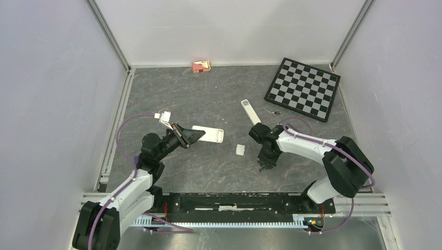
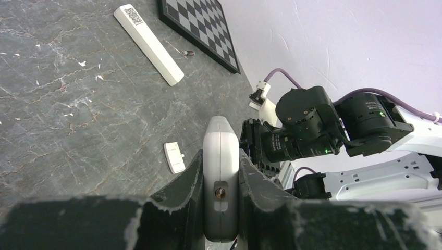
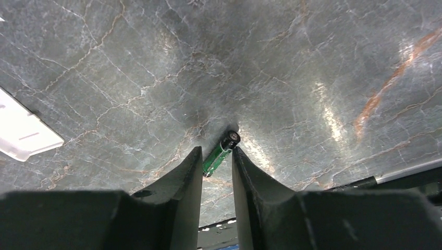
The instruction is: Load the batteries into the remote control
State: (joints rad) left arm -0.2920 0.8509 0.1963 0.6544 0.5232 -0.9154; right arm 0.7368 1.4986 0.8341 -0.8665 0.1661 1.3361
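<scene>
I have the left gripper (image 2: 221, 159) clamped on the white remote (image 2: 220, 138), one finger on each long side, its free end pointing toward the right arm. The right gripper (image 3: 217, 152) points straight down at the table (image 3: 312, 62), jaws drawn narrow around a green battery (image 3: 221, 152). The battery lies slanted on the table between the fingertips, its dark end by one pad and its green end by the other. I cannot tell whether that is a real grip or just contact. A small screwdriver (image 1: 274, 112) lies just beside the near edge of the checkerboard (image 1: 303, 88), close to a white remote (image 1: 250, 111) lying flat. A small white cover (image 1: 240, 149) sits on the table between the two grippers. A red box (image 1: 201, 66) sits at the back wall.
</scene>
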